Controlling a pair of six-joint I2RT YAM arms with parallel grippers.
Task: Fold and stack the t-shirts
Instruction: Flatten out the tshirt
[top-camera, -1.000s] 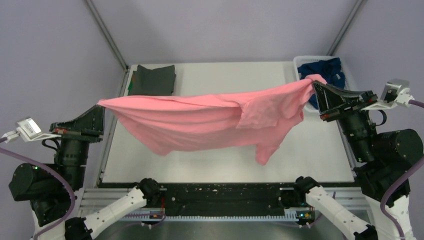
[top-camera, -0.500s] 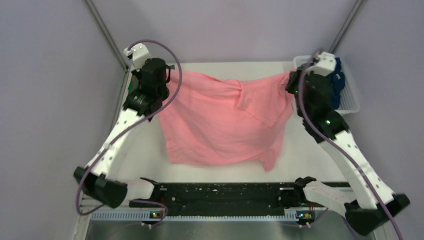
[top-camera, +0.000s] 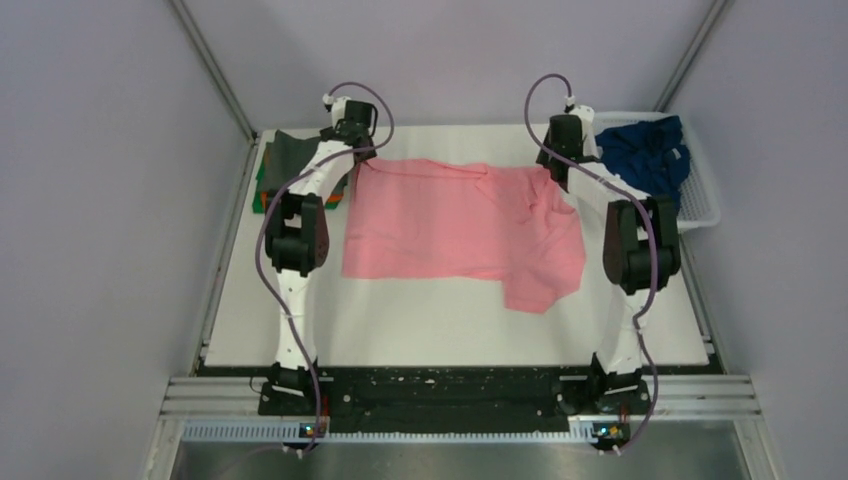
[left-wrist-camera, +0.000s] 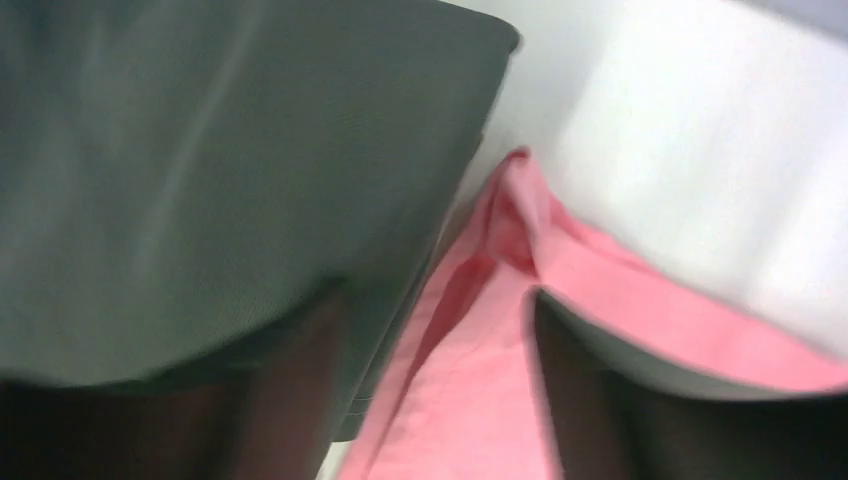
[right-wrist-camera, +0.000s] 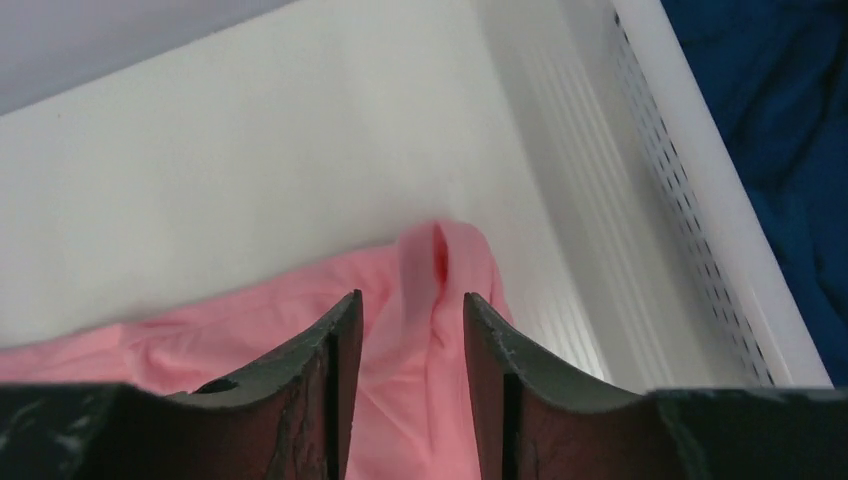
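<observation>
Pink t-shirt lies flat betw. both grippers, far corners at the fingertips; L gripper jaws apart over one corner, R gripper jaws apart w/ a cloth ridge just ahead, neither clamped. Just outboard of L sits a folded dark grey t-shirt, prob. done; outboard of R a navy t-shirt waits crumpled in the basket; pink is spread but unfolded, so approx. midway.

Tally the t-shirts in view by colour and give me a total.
Pink t-shirt: 1
Navy blue t-shirt: 1
Dark grey t-shirt: 1
Orange and green slivers under the grey one: too small to count
Total clearly seen: 3
</observation>
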